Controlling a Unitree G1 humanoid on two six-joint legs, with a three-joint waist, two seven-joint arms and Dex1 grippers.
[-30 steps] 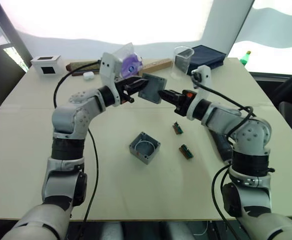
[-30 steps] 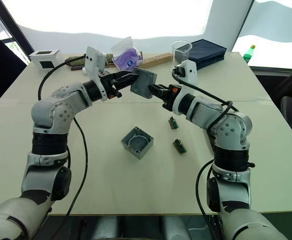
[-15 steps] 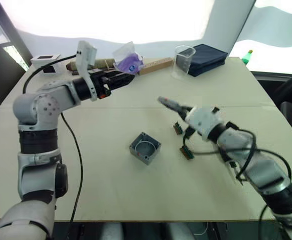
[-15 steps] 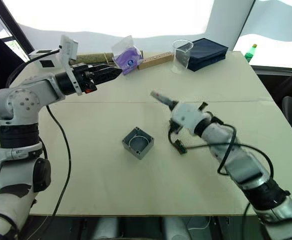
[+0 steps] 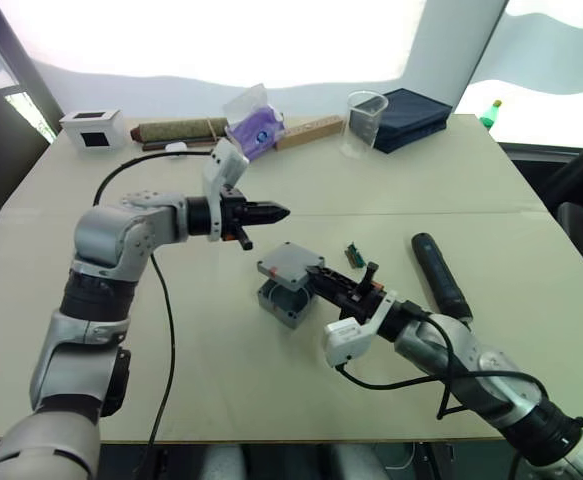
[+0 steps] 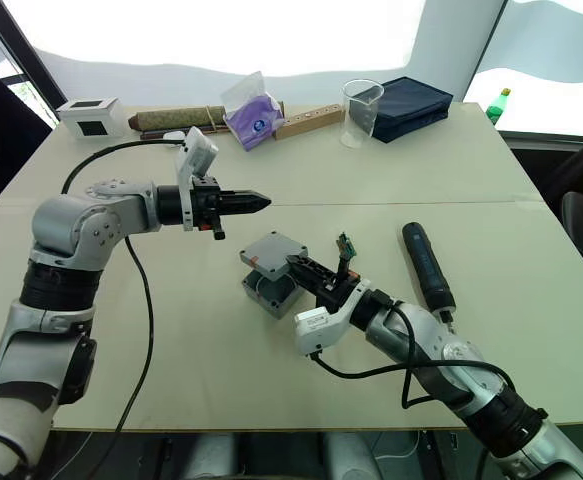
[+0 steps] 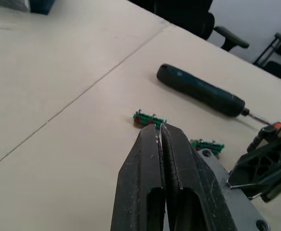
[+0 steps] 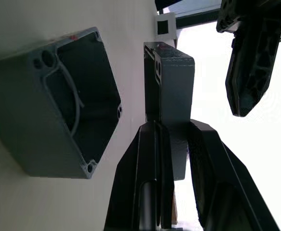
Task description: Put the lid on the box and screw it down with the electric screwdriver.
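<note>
Now, in the left eye view, the lid (image 5: 289, 265) is no longer being held up between the two arms as it was a second ago: the right tool (image 5: 323, 281) alone is gripping it by one edge and hovering it just above the open box (image 5: 288, 301), which is sitting in the same spot mid-worktop (image 5: 221, 400). The left tool (image 5: 269, 212) is now pointing over the worktop beyond the box, empty, with its fingers pressed together, so the hand-over is judged finished and seating the lid is the step in hand. In the right eye view, the lid is hanging slightly tilted and skewed against the box, not yet seated, and the electric screwdriver (image 6: 427, 265), which was out of sight behind the right arm, is now lying exposed on the worktop to the right of the right arm, well apart from both tools and untouched; one small green circuit board is lying between it and the box. In the left wrist view, the left tool's fingers (image 7: 145, 183) are touching along their length, with the screwdriver lying beyond them. In the right wrist view, the right tool's fingers (image 8: 145, 178) are clamping the lid's edge, the lid is standing clear of the box's open mouth, and the left tool is hanging beyond the lid.
</note>
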